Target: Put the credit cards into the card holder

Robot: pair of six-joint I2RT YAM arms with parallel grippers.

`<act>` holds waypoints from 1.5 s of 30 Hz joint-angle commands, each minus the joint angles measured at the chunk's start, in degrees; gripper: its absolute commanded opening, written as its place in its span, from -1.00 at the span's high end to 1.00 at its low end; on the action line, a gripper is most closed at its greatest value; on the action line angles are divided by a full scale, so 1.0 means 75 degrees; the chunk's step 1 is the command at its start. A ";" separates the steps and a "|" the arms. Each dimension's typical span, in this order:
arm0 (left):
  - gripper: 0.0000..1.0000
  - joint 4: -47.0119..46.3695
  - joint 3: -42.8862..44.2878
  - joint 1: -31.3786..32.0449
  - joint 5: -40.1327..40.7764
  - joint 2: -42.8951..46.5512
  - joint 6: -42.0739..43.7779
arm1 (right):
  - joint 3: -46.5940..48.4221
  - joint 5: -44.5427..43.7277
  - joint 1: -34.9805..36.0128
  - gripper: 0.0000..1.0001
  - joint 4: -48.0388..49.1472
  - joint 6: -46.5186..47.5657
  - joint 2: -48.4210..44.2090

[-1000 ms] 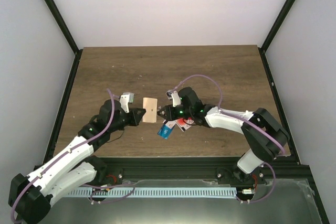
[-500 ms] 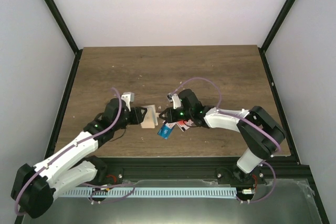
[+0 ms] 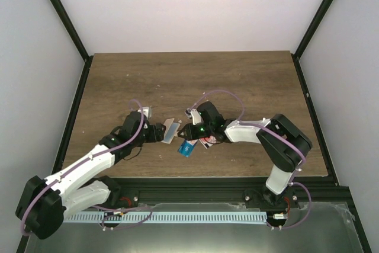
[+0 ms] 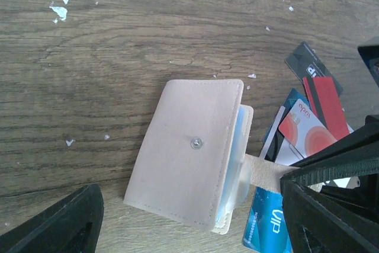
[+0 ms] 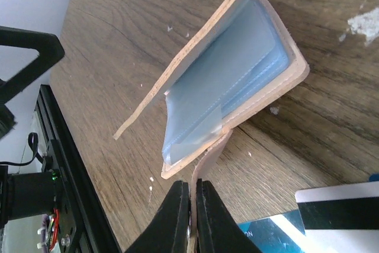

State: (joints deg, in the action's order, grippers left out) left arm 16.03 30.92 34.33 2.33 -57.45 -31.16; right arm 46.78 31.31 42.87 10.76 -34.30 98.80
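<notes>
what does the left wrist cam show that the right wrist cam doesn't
Only left wrist: the outer face of the card holder with its snap, plus the red card and red-dot card. Only right wrist: the clear sleeves inside, face-on. Both: the tab pinched by the right gripper, the blue card, the table.

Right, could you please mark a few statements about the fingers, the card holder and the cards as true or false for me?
1. The right fingers pinch the tab of the card holder. True.
2. The left fingers are clamped on the card holder. False: they stand wide open, one on either side of it.
3. The card holder is snapped shut. False: it gapes open, with its clear sleeves showing.
4. The blue card lies outside the holder, on the table. True.
5. The red card sits in a sleeve. False: it lies loose, outside the holder.
</notes>
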 commanded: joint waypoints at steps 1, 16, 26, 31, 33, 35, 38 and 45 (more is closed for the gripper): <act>-0.69 -0.0225 -0.0011 0.0005 -0.0309 -0.0114 0.0257 | 0.0324 0.0010 -0.0044 0.99 -0.0032 0.0171 -0.0012; -0.64 -0.0788 0.0194 0.0218 -0.0253 -0.1514 0.0384 | 0.0464 0.0002 -0.0096 0.99 -0.0434 0.0435 -0.0118; -0.60 -0.0709 0.0588 0.0624 0.0574 -0.2347 0.0450 | 0.0478 0.0052 -0.0128 0.99 -0.0623 0.0542 -0.0211; -0.48 -0.0492 0.0792 0.0638 0.1351 -0.2626 0.0335 | 0.0432 0.0044 -0.0149 0.99 -0.0766 0.0643 -0.0288; -0.43 -0.0393 0.0859 0.0637 0.1636 -0.2607 0.0273 | 0.0399 0.0052 -0.0168 0.99 -0.0826 0.0683 -0.0305; -0.39 -0.0310 0.0908 0.0638 0.1879 -0.2538 0.0239 | 0.0358 0.0082 -0.0194 0.99 -0.0849 0.0716 -0.0307; -0.36 -0.0317 0.0918 0.0638 0.1806 -0.2370 0.0270 | 0.0336 0.0130 -0.0208 0.99 -0.0882 0.0744 -0.0307; -0.28 0.0205 0.1031 0.0638 0.2868 -0.2222 0.0139 | 0.0403 0.0191 -0.0214 0.99 -0.1035 0.0889 -0.0353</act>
State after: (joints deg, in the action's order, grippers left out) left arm 13.96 37.21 39.11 17.04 -74.61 -29.02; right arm 48.07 31.59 41.69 4.78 -29.19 97.97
